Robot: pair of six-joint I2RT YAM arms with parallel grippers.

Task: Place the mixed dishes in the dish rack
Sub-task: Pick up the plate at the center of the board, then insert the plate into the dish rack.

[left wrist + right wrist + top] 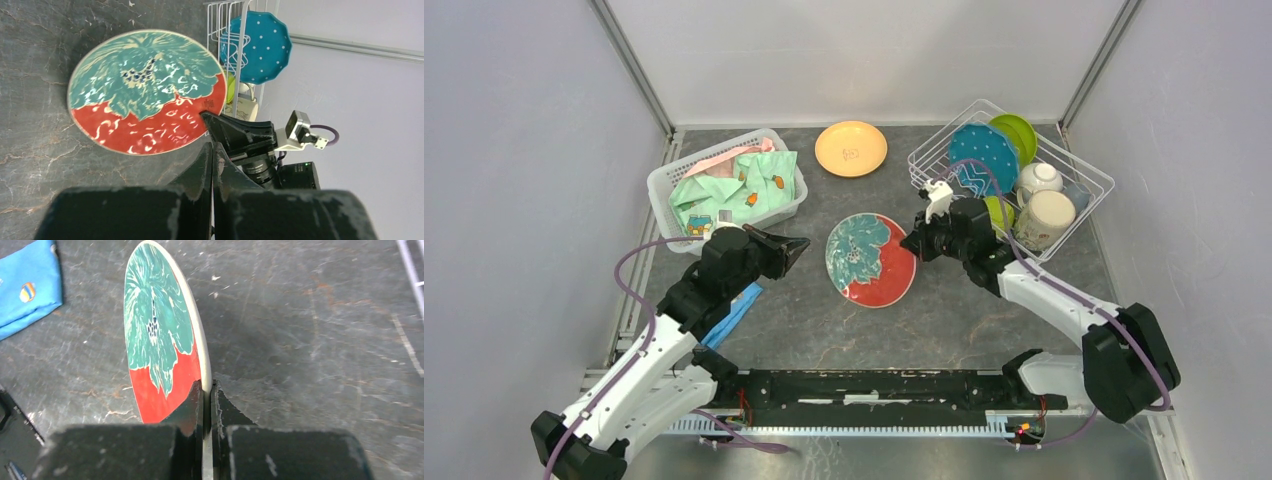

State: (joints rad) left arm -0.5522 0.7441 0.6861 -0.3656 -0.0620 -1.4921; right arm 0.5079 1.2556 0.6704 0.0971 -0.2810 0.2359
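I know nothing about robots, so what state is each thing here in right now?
Right hand: shut on the rim of the red and teal plate.
Red and teal plate: tilted up, held.
Left hand: shut, empty.
Dish rack: partly loaded.
Blue dotted plate: upright in the rack.
Mug: in the rack.
Orange plate: flat on the table, outside the rack.

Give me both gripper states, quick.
Left gripper: shut, holding nothing.
Right gripper: shut on the rim of the red and teal plate.
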